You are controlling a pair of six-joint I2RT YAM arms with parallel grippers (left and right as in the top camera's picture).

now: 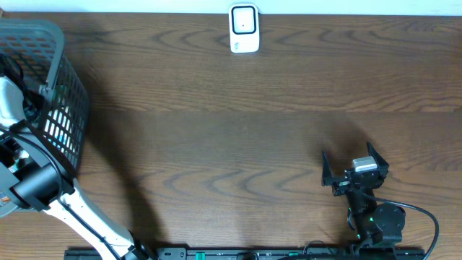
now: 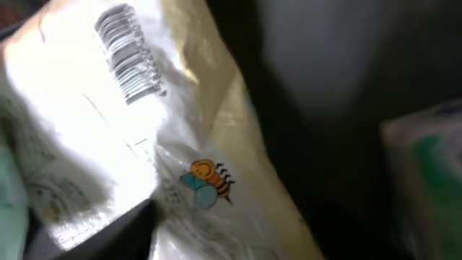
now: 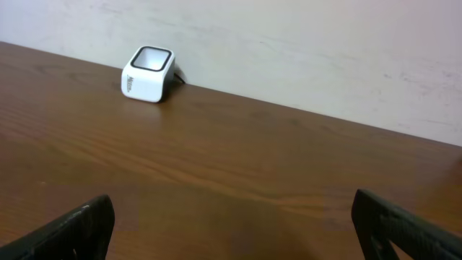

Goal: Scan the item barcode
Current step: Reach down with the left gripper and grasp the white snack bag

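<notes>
From above, the left arm (image 1: pixel 40 184) reaches into the grey basket (image 1: pixel 72 87), and the left gripper is hidden inside. The white scanner (image 1: pixel 244 29) sits far off at the table's back edge.

Left wrist view: a shiny packet (image 2: pixel 202 130) with a barcode (image 2: pixel 128 54) and a bee picture (image 2: pixel 208 182) is very close. I cannot tell if the jaws hold it. It is best to pinch an edge and keep the barcode bare.

Right wrist view: the right gripper (image 3: pixel 238 231) is wide open and holds nothing.
</notes>
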